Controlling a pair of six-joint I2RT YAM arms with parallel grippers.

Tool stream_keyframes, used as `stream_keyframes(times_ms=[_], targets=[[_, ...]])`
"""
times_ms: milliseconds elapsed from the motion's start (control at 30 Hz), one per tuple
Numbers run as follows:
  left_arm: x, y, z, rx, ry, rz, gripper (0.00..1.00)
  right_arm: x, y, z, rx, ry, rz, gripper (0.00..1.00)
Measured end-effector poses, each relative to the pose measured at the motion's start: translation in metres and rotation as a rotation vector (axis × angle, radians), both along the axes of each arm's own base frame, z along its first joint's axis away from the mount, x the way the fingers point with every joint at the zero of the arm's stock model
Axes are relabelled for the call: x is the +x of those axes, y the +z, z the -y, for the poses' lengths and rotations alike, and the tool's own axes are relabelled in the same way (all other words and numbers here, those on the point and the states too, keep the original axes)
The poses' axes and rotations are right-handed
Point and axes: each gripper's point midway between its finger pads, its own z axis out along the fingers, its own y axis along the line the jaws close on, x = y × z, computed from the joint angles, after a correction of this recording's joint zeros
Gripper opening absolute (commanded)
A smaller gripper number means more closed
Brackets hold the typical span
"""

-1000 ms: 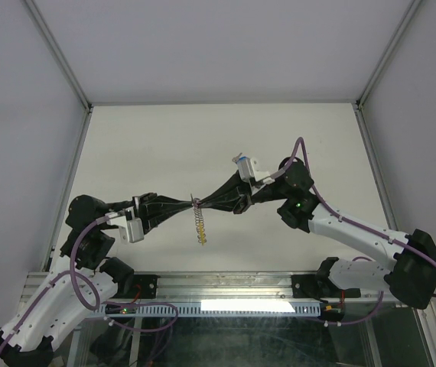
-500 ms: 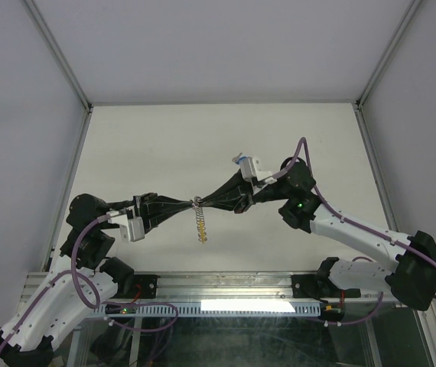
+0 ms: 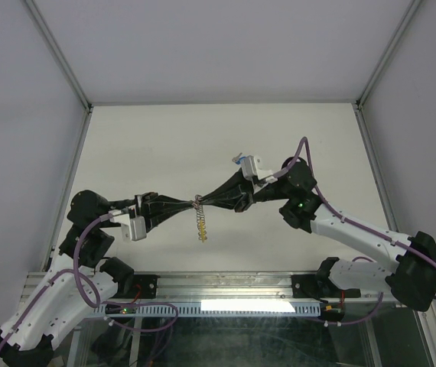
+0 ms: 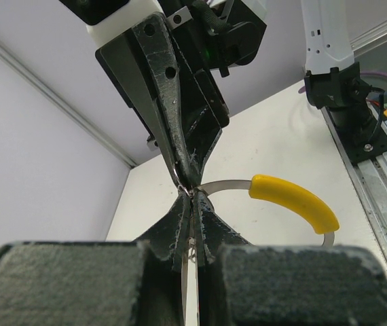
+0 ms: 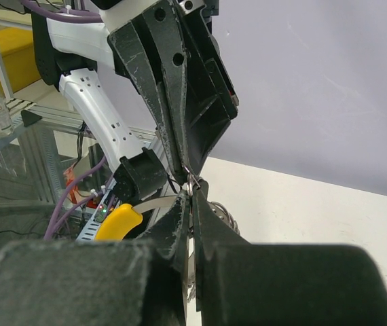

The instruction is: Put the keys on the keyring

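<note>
Overhead: left gripper [image 3: 190,203] comes in from 9 o'clock, right gripper [image 3: 205,201] from 2 o'clock; tips meet nose to nose above the middle of the table [image 3: 164,145]; keyring [image 3: 200,220] hangs from that meeting point toward 6 o'clock, clear of the surface as far as I can tell.

Left gripper: jaws fully closed, pinching the flat silver band of the keyring; in its wrist view the band curves off toward 3 o'clock into the yellow segment [image 4: 292,200].

Right gripper: jaws also closed tight, at the same spot; a tiny silver piece sits at its tips (key or ring end, too small to tell).

Blue-headed key visible beside the right gripper in the overhead view; other keys not clearly made out.

Step in hand, my judgement: threading stage; one arm steadies the ring while the other works something onto its end.

Next move likely calls for very fine alignment; the left keeps a firm pinch, the right slides its piece along the band toward the yellow part without twisting the ring out of grip.

Risk: slip at the tips drops everything.
</note>
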Motion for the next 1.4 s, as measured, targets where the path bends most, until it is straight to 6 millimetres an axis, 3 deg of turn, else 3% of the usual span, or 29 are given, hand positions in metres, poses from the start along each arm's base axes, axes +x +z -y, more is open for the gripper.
stream_keyframes(times_ms=[1400], targets=[[0.017,-0.009,0.002,0.092,0.049,-0.005,0.00,0.019,-0.002,0.002,0.012,-0.103,-0.139,0.00]])
